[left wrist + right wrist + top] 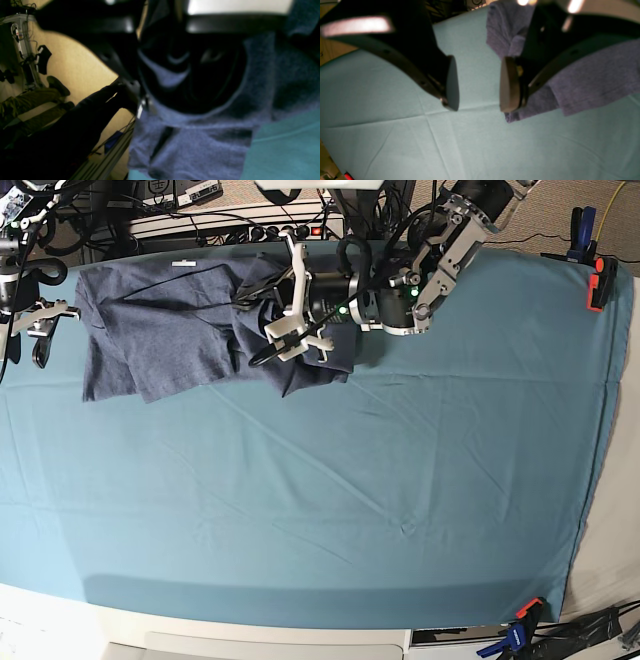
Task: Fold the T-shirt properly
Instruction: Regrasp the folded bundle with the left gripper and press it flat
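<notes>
The left hand (262, 352) grips the T-shirt (160, 330) (crumpled); the right hand (478, 83) gapes wide.

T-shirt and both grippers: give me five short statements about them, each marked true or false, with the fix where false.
1. The T-shirt lies neatly folded at the middle of the table. False: it lies bunched and wrinkled near the far edge, toward the base view's left.
2. The right gripper has its jaws apart with nothing between the pads. True.
3. The left gripper hangs over bare cloth, well away from the shirt. False: it is shut on bunched fabric at the T-shirt's side.
4. The table cloth is teal. True.
5. In the right wrist view the T-shirt fills the gap between the pads. False: only table cloth shows there; the shirt lies off to one side.
</notes>
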Tool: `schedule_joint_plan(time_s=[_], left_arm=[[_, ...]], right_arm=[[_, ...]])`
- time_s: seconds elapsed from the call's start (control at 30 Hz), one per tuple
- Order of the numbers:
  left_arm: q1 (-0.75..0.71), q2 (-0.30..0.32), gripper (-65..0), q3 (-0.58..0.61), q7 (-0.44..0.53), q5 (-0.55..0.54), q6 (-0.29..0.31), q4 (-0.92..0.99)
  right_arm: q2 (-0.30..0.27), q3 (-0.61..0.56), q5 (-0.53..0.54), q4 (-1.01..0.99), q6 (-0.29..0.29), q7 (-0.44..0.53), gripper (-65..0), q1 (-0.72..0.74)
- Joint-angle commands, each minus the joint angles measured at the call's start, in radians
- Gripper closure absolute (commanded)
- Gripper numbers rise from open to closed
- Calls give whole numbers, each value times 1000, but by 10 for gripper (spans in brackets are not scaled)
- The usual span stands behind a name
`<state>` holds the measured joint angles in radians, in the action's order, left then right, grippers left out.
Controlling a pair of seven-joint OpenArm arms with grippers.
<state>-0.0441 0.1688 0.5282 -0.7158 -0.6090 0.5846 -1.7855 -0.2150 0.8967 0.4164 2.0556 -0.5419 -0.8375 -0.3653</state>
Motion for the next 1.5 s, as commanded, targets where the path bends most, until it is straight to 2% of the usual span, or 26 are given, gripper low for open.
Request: schedule_joint_plan(time_s=[0.0,0.13,0.2,0.27,0.33,0.4,0.63,0.8,0.87,0.97,1.07,1.2,1.3,1.37,1.47], left_arm=[[11,-11,0,-1,29,-18,11,-18],[11,-11,-14,-1,29,-18,37,-18],[11,-11,-130,0,30,-18,49,-18],[11,-14,-220,0,35,-8,40,-18],[11,-25,-255,0,45,42,38,-18],[11,-39,-258,0,48,64,13,-18],[14,-101,-258,0,89,139,10,-18],[32,-103,-256,-5,69,162,10,-18],[43,-97,-207,-17,42,168,10,-18],[64,-69,-89,-55,-14,128,10,-35],[63,-23,-11,-134,-81,50,10,-100],[15,68,0,-280,-124,-35,0,-210],[-60,129,0,-382,-124,-50,-64,-267],[-112,155,0,-418,-127,-50,-93,-275],[-177,166,0,-417,-145,-46,-95,-273]], right_arm=[[-14,8,12,18,5,23,-276,2],[-14,8,12,18,5,23,-276,2],[-14,8,13,18,5,23,-276,2],[-14,8,12,18,5,23,-276,2],[-14,8,13,18,5,23,-276,2],[-14,8,13,18,5,23,-276,2],[-15,7,13,18,6,26,-276,2],[-14,7,13,18,5,26,-276,2],[-15,8,13,18,5,26,-276,2],[-14,8,13,18,5,26,-276,2],[-14,8,13,18,5,26,-276,2],[-14,8,13,18,5,26,-276,2],[-14,8,13,18,5,26,-276,2],[-14,8,13,18,6,26,-276,2],[-14,7,13,18,6,26,-276,2]])
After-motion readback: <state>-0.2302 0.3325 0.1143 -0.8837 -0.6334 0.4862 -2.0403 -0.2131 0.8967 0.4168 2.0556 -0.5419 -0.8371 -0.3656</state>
